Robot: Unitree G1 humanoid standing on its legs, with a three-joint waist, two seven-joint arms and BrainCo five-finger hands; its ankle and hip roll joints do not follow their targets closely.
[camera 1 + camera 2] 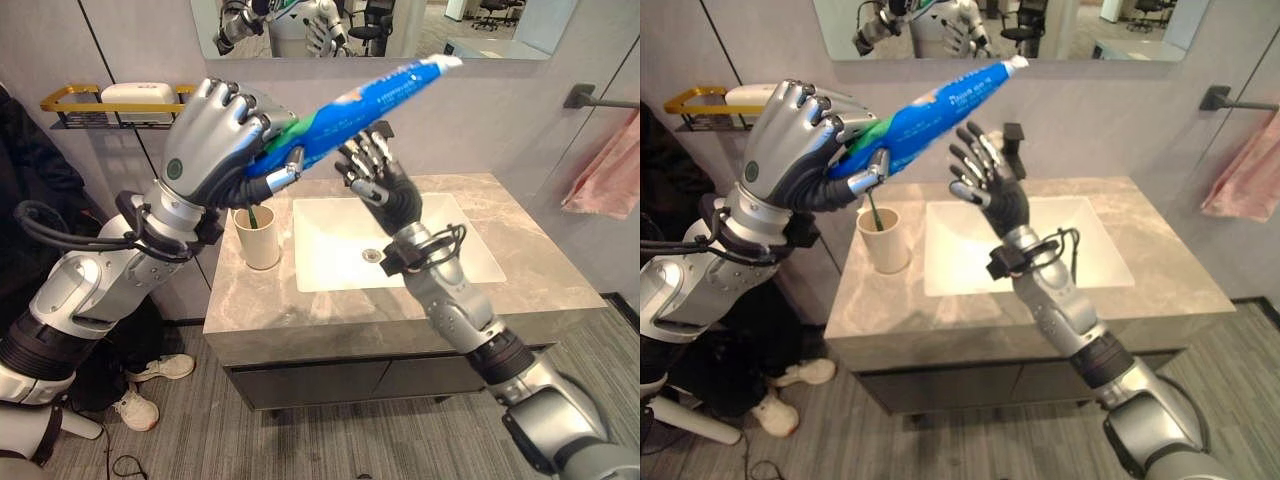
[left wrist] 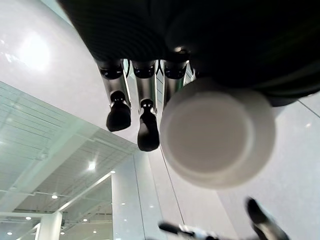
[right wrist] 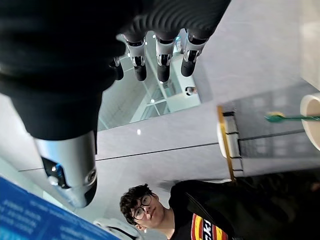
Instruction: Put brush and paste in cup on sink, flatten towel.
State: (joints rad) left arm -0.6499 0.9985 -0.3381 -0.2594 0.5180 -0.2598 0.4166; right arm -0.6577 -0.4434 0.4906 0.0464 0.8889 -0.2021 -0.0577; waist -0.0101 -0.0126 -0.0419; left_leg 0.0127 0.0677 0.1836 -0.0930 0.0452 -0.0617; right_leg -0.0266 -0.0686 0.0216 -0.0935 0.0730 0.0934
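Observation:
My left hand (image 1: 215,140) is raised high above the counter, shut on the lower end of a blue and green toothpaste tube (image 1: 380,95). The tube slants up toward the mirror, and its white cap (image 2: 217,137) shows past the fingers. My right hand (image 1: 375,175) is open just below the tube's middle, palm toward it and fingers spread, not gripping it. A cream cup (image 1: 258,238) stands on the counter left of the sink (image 1: 330,262), with a green toothbrush (image 1: 873,212) upright inside. A pink towel (image 1: 605,170) hangs bunched on a wall rail at the right.
The grey stone counter (image 1: 300,315) has a bare front strip. A yellow wire shelf (image 1: 110,102) holding a white item is on the wall at left. A mirror (image 1: 480,25) hangs above the sink. A person (image 3: 150,210) stands at the left, shoes on the floor.

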